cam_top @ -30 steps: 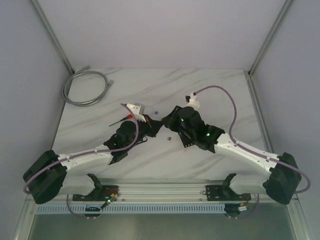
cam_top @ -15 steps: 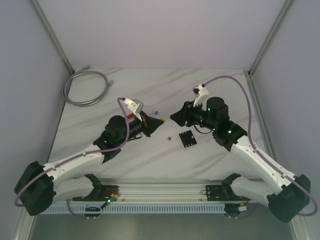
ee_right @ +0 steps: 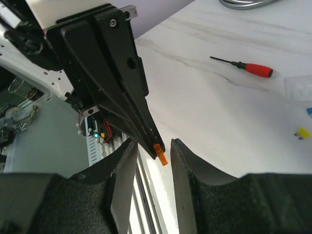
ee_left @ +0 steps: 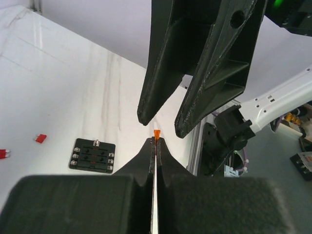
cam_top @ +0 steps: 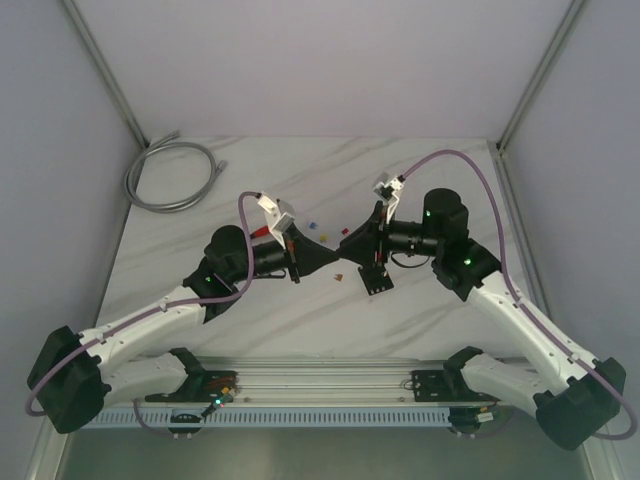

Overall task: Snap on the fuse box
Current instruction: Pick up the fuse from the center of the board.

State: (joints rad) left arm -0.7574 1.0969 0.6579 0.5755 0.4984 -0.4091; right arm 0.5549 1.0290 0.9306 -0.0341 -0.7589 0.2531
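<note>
Top external view: a white table (cam_top: 440,170) with grey marble veining, bare pale walls (cam_top: 320,60) on three sides, and metal frame posts (cam_top: 100,75) slanting up from the far corners.
Front edge: a ribbed aluminium rail (cam_top: 320,385) carries both arm bases.
Far left corner: a grey cable (cam_top: 170,175) lies in a loose coil on the marble.
Surface finish: glossy, with light glare in the left wrist view.
Fuse box (cam_top: 376,278): a flat, black, square plastic block with rows of small slots, lying face up on the table.
Left gripper (ee_left: 156,146): matte black fingers taper to a wedge and are pressed together on a small translucent orange fuse (ee_left: 157,134), which sticks out at the tip.
Right gripper (ee_right: 152,144): jaws parted, textured black fingers (ee_right: 127,161) standing either side of the orange fuse with a gap on each side.
Box relative to grippers: it sits on the marble just to the near side of the right gripper and below the point where the two tips meet; neither gripper touches it.
Loose parts: red fuses (ee_left: 41,138) beside the box, and a yellow fuse (ee_right: 303,132) further off.
Tools: a red-handled screwdriver (ee_right: 256,69) with a thin dark shaft, and a clear cover (ee_right: 298,87) next to it.
</note>
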